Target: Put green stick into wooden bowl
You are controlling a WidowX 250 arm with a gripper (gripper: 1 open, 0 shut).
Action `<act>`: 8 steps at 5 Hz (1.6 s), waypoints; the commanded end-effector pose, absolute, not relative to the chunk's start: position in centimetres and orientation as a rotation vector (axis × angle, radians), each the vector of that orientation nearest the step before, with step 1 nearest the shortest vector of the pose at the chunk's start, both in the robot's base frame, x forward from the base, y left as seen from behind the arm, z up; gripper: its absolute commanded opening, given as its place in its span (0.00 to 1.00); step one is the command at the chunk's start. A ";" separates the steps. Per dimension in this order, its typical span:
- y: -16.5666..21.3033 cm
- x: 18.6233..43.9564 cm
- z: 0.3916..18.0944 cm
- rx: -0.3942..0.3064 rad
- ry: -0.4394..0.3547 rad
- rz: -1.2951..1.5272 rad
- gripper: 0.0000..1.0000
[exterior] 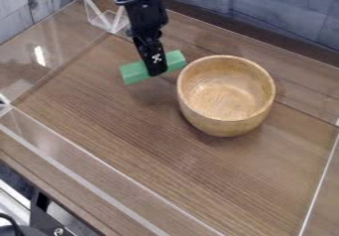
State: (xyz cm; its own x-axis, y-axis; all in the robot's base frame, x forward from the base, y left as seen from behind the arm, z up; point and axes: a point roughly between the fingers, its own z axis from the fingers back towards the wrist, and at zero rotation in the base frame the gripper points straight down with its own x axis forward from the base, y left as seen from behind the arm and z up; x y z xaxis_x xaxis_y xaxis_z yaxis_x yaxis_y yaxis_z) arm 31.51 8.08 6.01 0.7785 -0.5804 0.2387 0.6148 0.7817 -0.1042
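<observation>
My black gripper [155, 63] hangs from the upper left and is shut on the green stick [138, 73], a small bright-green block held just above the wooden table. The stick pokes out on both sides of the fingers and is slightly tilted. The wooden bowl [227, 94], round and light tan with a thick rim, stands to the right of the gripper, its left rim a short gap from the stick. The bowl's hollow holds nothing.
A low clear plastic wall [79, 185] rings the dark wood table [159, 151]. A tiled grey wall [284, 12] runs along the back. Black equipment shows at the bottom left corner [54, 225].
</observation>
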 end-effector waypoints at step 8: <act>9.0 34.6 8.0 -0.100 -0.231 -0.474 0.00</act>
